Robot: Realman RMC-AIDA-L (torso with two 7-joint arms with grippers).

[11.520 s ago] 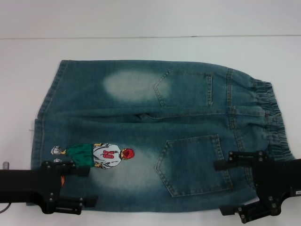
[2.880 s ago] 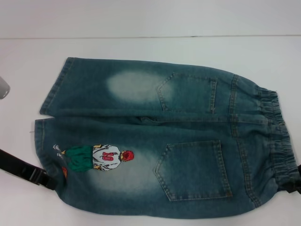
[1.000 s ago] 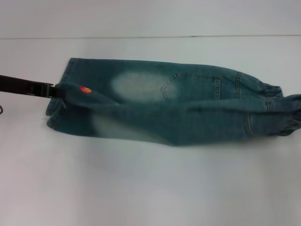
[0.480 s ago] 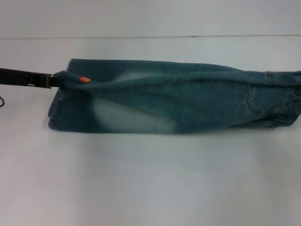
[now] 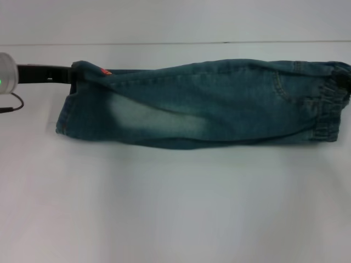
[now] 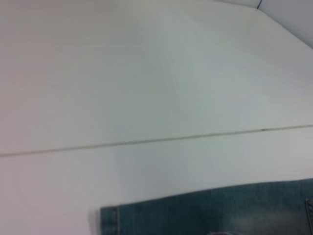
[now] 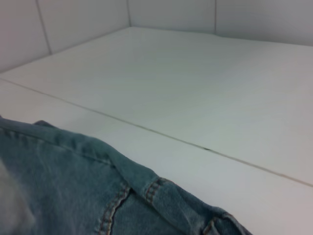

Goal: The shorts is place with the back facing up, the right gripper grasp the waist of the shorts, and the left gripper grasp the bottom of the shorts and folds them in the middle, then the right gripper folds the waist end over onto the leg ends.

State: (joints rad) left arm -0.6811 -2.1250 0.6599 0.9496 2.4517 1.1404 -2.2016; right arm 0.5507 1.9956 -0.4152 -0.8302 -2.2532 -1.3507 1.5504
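Observation:
The denim shorts lie folded lengthwise into a long band across the white table. One layer covers the other, and a pale bleached patch faces up. My left gripper reaches in from the left, shut on the leg-hem corner at the band's far left end. Its silver wrist shows a green light. My right gripper shows only as a dark bit at the right edge, where the gathered waist is drawn up. Denim fills a corner of each wrist view: shorts, shorts.
A thin seam line runs across the table behind the shorts. A black cable loops below the left wrist. Bare table surface lies in front of the shorts.
Both grippers carried the near half of the shorts up and away from me, laying it over the far half. The cartoon figure and pockets are now hidden.

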